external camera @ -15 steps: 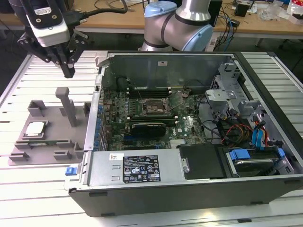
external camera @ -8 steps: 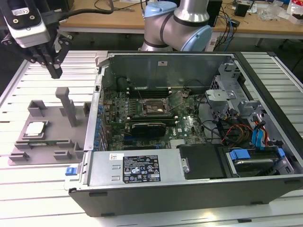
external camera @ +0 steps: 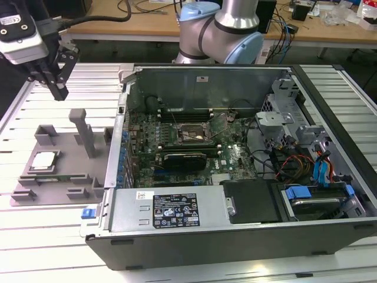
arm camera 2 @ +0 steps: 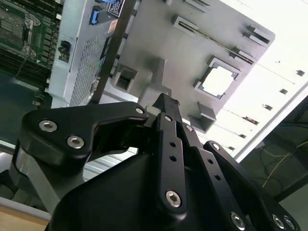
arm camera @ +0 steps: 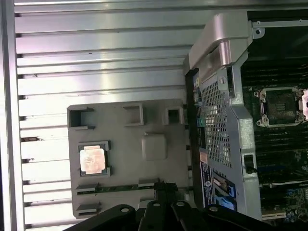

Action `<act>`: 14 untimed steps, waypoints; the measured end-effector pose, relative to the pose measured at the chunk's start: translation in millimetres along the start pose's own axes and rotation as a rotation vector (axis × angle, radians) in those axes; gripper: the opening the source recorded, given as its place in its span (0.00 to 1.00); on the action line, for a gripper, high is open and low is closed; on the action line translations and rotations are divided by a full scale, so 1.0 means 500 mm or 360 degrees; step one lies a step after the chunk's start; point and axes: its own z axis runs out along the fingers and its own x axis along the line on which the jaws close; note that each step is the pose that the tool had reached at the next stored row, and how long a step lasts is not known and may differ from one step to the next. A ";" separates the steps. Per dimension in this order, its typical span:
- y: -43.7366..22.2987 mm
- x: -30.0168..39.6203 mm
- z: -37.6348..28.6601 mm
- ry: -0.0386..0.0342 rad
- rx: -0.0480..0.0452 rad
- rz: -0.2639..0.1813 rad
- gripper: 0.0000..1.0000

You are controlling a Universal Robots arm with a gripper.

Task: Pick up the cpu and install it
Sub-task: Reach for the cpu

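One empty claw [external camera: 59, 92], fingers [arm camera 2: 166, 126] together, hangs pointing down, well apart from the cpu [external camera: 44, 160].

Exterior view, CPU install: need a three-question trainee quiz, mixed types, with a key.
1. True or false: the cpu is already seated in the motherboard socket.
2. Pick one. The gripper is:
A) up in the air near the gray tray, holding nothing
B) shut on the cpu
C) down inside the computer case
3. Fill in: in the exterior view, the gray tray lies on the computer case's ____ side.

Key:
1. False. The cpu lies in a pocket of the gray tray, and the motherboard socket is empty.
2. A
3. left
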 end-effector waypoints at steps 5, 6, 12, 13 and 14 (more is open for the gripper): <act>0.004 0.043 0.016 0.0000 0.0000 0.0000 0.11; 0.006 0.049 0.018 0.0000 0.0000 0.0000 0.11; 0.014 0.074 0.025 0.0000 0.0000 0.0000 0.11; 0.017 0.082 0.028 0.0000 0.0000 0.0000 0.11; 0.020 0.091 0.032 0.0000 0.0000 0.0000 0.11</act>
